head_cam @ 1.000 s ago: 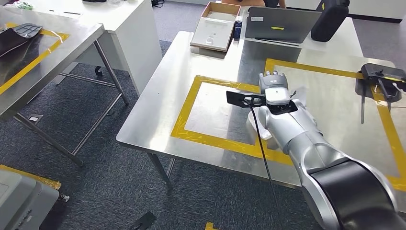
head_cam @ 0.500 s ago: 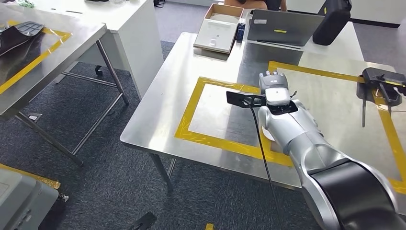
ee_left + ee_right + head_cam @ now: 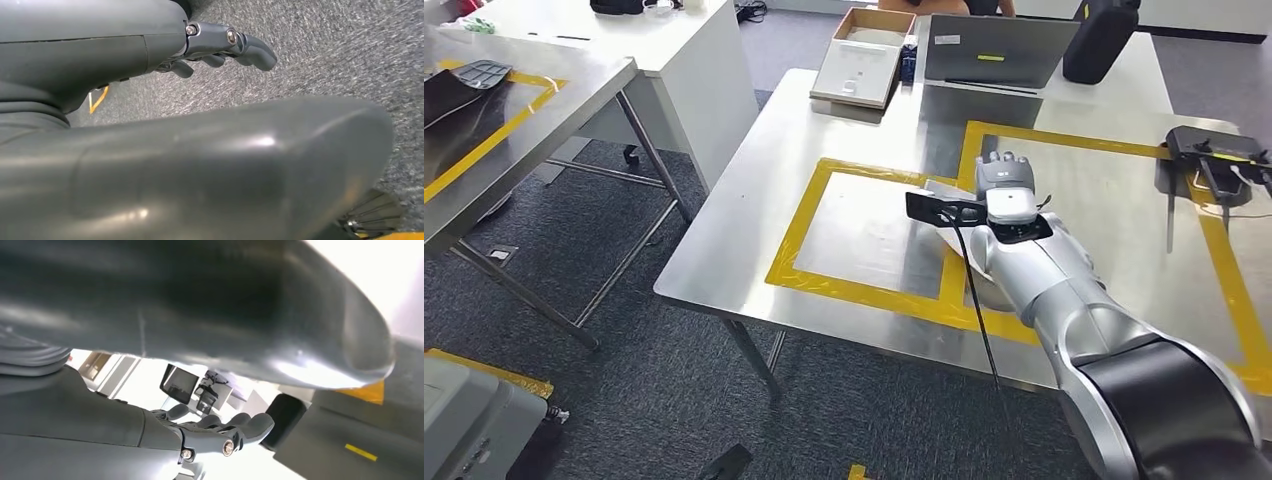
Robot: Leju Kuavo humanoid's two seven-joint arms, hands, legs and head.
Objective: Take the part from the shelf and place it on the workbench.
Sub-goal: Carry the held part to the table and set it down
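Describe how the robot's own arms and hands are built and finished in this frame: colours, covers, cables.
The right arm is glossy silver with a black band near the shoulder. A black camera bracket juts from its wrist, and a thin black cable trails down from it. The right hand is grey, with a paler plate on its back. The left hand has dark grey fingers with small silver screws.

- Workbench (image 3: 754, 215) at centre, with a second table (image 3: 534, 120) well apart to its left.
- Taped frame (image 3: 809, 215) on the workbench's near half; right hand (image 3: 1004, 180) over that frame's right edge.
- Open box (image 3: 856, 70) at the workbench's far edge, laptop (image 3: 989, 50) just right of it, bag (image 3: 1099, 40) further right.
- Dark tool (image 3: 1214, 160) near the right edge, on the far right corner of a second taped frame (image 3: 1064, 138).
- Dark part (image 3: 459, 85) on the left table.
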